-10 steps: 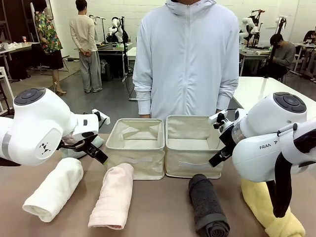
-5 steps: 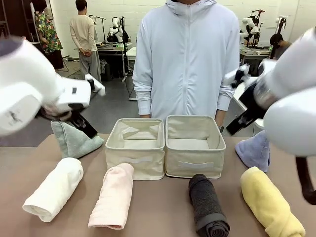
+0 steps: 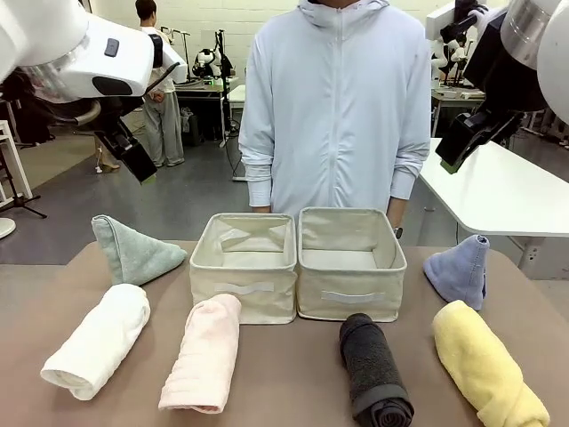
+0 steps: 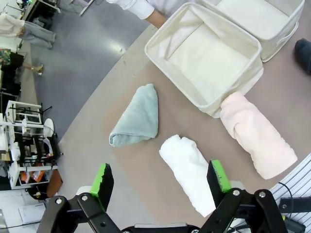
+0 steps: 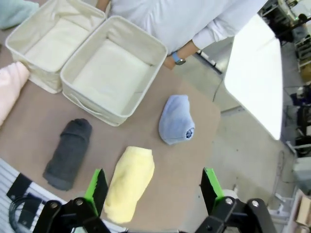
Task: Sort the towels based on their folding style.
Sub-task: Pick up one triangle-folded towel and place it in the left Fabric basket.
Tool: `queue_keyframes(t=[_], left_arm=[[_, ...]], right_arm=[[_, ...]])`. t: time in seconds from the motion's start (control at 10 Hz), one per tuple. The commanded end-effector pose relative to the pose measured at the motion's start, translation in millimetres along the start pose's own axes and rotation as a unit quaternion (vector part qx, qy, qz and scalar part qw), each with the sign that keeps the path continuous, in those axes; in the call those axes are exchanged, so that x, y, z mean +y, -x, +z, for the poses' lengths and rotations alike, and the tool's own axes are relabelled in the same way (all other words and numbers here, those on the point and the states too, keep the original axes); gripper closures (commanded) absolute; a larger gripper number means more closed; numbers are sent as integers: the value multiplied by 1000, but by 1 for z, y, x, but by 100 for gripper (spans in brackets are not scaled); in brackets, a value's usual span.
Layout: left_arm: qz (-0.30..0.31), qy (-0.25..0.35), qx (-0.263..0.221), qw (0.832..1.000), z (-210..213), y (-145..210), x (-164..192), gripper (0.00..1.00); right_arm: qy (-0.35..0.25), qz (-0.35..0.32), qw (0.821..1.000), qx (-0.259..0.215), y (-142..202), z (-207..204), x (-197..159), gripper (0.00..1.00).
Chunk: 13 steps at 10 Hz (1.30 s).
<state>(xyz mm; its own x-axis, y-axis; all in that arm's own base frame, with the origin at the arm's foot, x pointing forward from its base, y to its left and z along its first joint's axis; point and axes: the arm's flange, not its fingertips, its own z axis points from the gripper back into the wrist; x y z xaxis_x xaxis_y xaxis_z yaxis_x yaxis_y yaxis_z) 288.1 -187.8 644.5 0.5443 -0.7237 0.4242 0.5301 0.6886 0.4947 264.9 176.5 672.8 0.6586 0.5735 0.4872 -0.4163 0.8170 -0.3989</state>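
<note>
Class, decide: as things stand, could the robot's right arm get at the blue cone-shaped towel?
Probably yes. The right gripper hangs open above the table; the blue cone towel lies uncovered below it, apart from the yellow roll and the bins.

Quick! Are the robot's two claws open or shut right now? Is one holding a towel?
Left gripper: open, holding nothing.
Right gripper: open, holding nothing.

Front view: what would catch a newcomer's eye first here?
Two empty beige fabric bins sit side by side before a person in a pale jacket. Four rolled towels, white, pink, dark grey and yellow, line the near edge, with a sage-green cone far left and a blue cone far right.
</note>
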Motion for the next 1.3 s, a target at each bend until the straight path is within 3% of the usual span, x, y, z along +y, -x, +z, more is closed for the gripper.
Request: queue_keyframes(t=[0.0, 0.3, 0.4, 0.5, 0.6, 0.7, 1.0, 1.2], left_arm=[[7, 14, 7, 1000, -12, 7, -2, 0], [0, 9, 7, 1000, -9, 4, 0, 0], [-61, 182, -28, 981, -6, 17, 31, 0], [-91, 295, -84, 947, 0, 35, 67, 0], [-121, 401, -145, 896, 2, 57, 103, 0], [-118, 442, -171, 873, -1, 77, 130, 0], [-93, 421, -241, 869, 4, 138, 187, 0], [-76, 403, -286, 866, 10, 178, 215, 0]], right_arm=[[-32, -5, 999, 0, 9, -17, -2, 0], [-13, -1, 1000, 6, 5, -9, -2, 0], [-175, 36, 984, 19, 11, -9, -29, 0], [-330, 53, 942, -23, 21, -5, -65, 0], [-428, 42, 899, -85, 36, -6, -107, 0], [-475, 17, 870, -133, 51, -10, -136, 0], [-462, -48, 859, -215, 111, -10, -195, 0], [-459, -76, 854, -233, 144, -12, -217, 0]])
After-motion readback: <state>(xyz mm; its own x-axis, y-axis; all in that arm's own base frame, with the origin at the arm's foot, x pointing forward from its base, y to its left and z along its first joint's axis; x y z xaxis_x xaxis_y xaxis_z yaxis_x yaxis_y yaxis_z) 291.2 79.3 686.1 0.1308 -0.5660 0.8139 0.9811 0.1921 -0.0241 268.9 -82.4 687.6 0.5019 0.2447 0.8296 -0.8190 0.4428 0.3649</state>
